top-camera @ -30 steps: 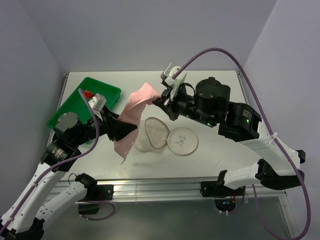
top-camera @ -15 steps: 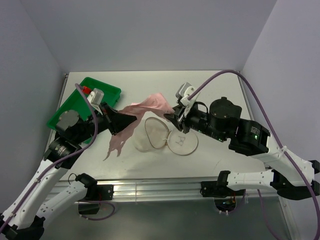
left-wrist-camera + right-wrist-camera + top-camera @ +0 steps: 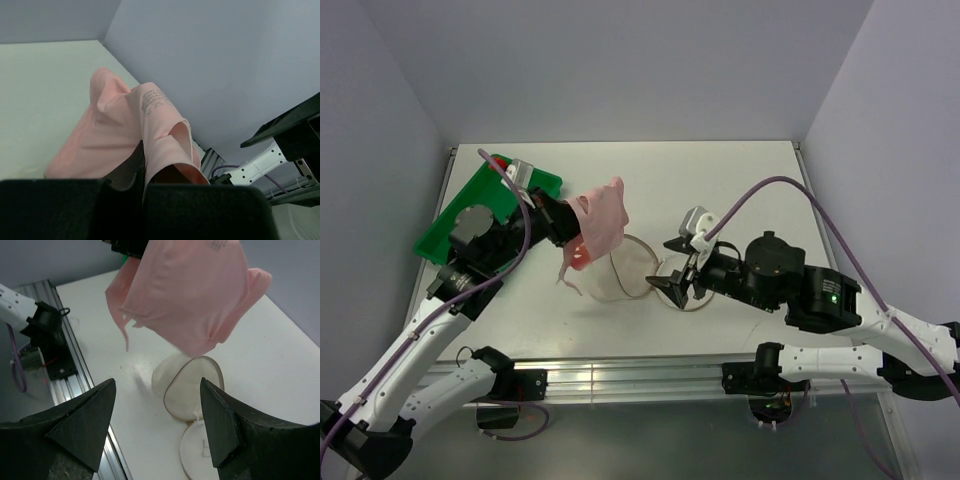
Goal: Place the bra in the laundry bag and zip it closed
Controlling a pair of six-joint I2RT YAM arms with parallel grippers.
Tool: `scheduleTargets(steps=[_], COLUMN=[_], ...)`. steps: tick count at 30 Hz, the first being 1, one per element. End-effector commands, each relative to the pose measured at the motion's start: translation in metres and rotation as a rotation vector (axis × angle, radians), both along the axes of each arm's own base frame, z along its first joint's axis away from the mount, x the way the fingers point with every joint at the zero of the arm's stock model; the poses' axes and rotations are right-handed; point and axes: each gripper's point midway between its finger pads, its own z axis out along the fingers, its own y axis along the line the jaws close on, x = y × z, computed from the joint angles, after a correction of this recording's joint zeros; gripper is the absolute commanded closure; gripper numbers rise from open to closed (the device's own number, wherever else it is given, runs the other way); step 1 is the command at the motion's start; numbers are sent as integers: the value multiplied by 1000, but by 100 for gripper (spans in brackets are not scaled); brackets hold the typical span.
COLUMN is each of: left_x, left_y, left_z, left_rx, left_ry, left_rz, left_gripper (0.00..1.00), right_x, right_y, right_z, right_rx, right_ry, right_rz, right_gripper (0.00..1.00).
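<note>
Left gripper (image 3: 143,186): fingers (image 3: 75,210) pressed together on a fold of the soft pale pink fabric bra (image 3: 135,125), with cloth bunching out beyond the pinch.

Top view: the garment hangs bunched, clear of the white table (image 3: 740,180). One thin strap trails down. It sits just beside and partly over the round white mesh laundry bag (image 3: 620,270).

The bag lies open like a clamshell, the domed half nearer the bra and the flat printed face beside it.

Right gripper (image 3: 156,390): fingers spread wide, holding nothing, well above the bag's flat half.

A green rectangular plastic tray (image 3: 470,205) lies under the left arm.

Judgement:
- The step in hand is regrasping the garment between the two grippers.
- Centre the bunch over the open mouth next.
- Lower until the bulk sits inside the rim, and only then release.
- The trailing strap will likely drape outside and foul the zip.
- The free gripper looks well placed to take hold of the garment again.
</note>
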Motion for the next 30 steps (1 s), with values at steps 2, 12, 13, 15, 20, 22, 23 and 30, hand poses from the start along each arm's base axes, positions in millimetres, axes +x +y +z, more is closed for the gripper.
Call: scheduleTargets(steps=[2,12,13,15,20,22,23,30], left_x=[-24,-101,-107,-113,-129,-134,-137,-142], left_y=[-4,-21,-21,-20,-16,-15,-14,-13], left_z=[37,28,28,26,20,21,21,23], left_rx=[-75,-63,-65,-64,-57,-57,-56,-56], left_ry=[-171,-277,-275,-290,-308,-314,-320,-334], left_rz=[-102,-550,-581,-615,-681,-695,-706,-725], left_gripper=[100,100,100,100,100,100,100,100], right_x=[5,27,23,20,1,0,-6,-11], right_y=[-7,-4,-1,5,20,21,25,29], right_z=[41,69,75,72,63,62,56,34], right_rx=[144,278,307,293,276,282,273,247], right_ry=[-49,-87,-95,-88,-43,-37,-19,36], right_rz=[-38,75,112,165,305,322,366,406], right_gripper=[24,7,4,3,2,2,2,8])
